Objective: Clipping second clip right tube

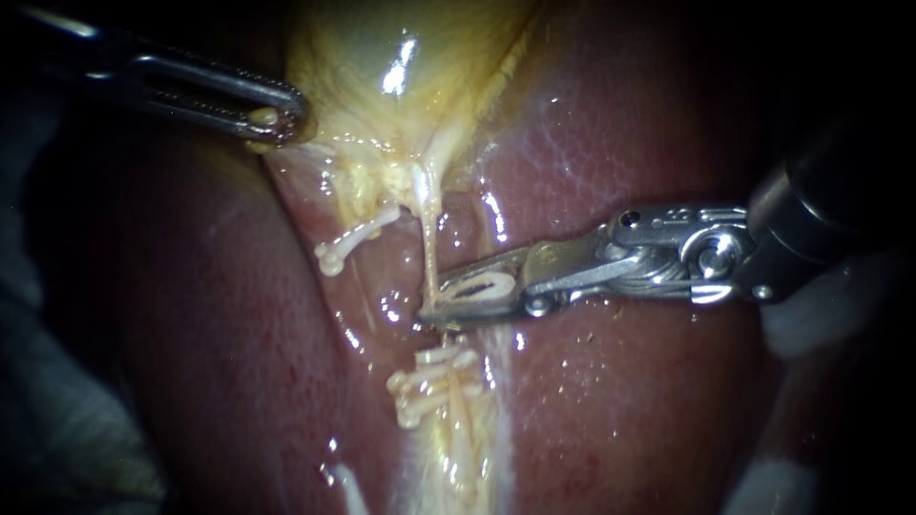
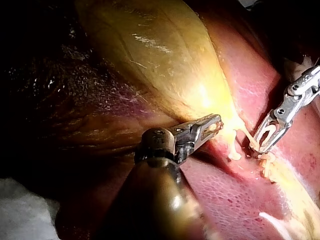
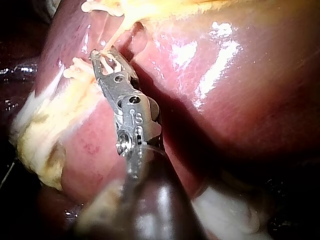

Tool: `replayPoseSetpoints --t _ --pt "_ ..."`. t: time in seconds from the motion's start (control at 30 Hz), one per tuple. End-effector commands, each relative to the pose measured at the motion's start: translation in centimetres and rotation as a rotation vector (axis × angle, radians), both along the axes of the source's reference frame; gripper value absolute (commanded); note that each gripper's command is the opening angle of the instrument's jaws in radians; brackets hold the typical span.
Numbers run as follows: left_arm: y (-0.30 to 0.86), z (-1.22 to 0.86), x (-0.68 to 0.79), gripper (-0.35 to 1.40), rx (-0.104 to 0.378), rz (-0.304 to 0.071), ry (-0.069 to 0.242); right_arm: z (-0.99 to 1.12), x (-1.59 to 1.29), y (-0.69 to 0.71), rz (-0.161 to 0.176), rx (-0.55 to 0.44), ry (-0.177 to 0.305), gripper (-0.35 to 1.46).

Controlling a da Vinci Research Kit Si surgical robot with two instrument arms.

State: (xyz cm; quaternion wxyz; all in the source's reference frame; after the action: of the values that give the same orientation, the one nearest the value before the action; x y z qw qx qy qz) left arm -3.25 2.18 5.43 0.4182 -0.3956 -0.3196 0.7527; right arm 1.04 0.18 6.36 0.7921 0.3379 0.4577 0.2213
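While my left instrument (image 1: 284,119) is clamping its jaws together on the gallbladder (image 1: 382,57) edge, my right instrument (image 1: 437,303) is gripping a white clip (image 1: 477,289) from both sides, jaws slightly apart. It is straddling the thin right tube (image 1: 431,238) just above a clip cluster (image 1: 429,381). A single clip (image 1: 355,241) is sitting on the left tube, with liver (image 1: 620,410) lying underneath.

Bright central light on wet liver (image 1: 620,401), white glare spots on the gallbladder (image 1: 353,48), corners deep in shadow.
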Motion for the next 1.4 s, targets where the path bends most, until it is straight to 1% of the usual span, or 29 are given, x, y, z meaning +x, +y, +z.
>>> replayPoseSetpoints --t 0.03,0.13,0.33,0.4,0.43,0.53,0.57,0.73,0.9,1.03,1.3,1.4 --pt "0.00 0.00 0.00 -0.35 0.000 0.000 0.000 0.00 0.00 0.00 0.005 0.000 0.004 0.19" --pt "0.00 0.00 0.00 -0.35 0.000 0.000 0.000 0.01 0.01 0.01 0.013 0.002 0.016 0.38" --pt "0.00 0.00 0.01 -0.35 0.000 0.000 0.000 0.06 0.02 0.02 0.035 0.015 0.039 0.49" --pt "0.00 0.00 0.01 -0.35 0.000 0.000 0.000 0.08 0.01 0.02 0.039 0.024 0.035 0.49" --pt "0.00 0.00 0.01 -0.35 0.000 0.000 0.000 0.11 0.01 0.02 0.047 0.039 0.032 0.49" --pt "0.00 0.00 0.01 -0.35 0.000 0.000 0.000 0.19 0.01 -0.02 0.069 0.075 0.041 0.49" --pt "0.00 0.00 0.01 -0.35 0.000 0.000 0.000 0.21 0.01 -0.03 0.071 0.087 0.044 0.49" --pt "0.00 0.00 0.01 -0.35 0.000 0.000 0.000 0.41 0.03 -0.13 0.090 0.192 0.073 0.49" --pt "-0.01 -0.01 0.00 -0.35 0.000 0.000 0.000 0.55 0.09 -0.24 0.113 0.295 0.124 0.49" --pt "-0.01 -0.01 0.00 -0.35 0.000 0.000 0.000 0.56 0.15 -0.29 0.119 0.340 0.152 0.49" --pt "-0.01 -0.01 -0.01 -0.35 0.000 0.000 0.000 0.49 0.27 -0.35 0.137 0.407 0.200 0.49" --pt "-0.01 -0.01 -0.01 -0.35 0.000 0.000 0.000 0.48 0.29 -0.37 0.135 0.424 0.215 0.50"
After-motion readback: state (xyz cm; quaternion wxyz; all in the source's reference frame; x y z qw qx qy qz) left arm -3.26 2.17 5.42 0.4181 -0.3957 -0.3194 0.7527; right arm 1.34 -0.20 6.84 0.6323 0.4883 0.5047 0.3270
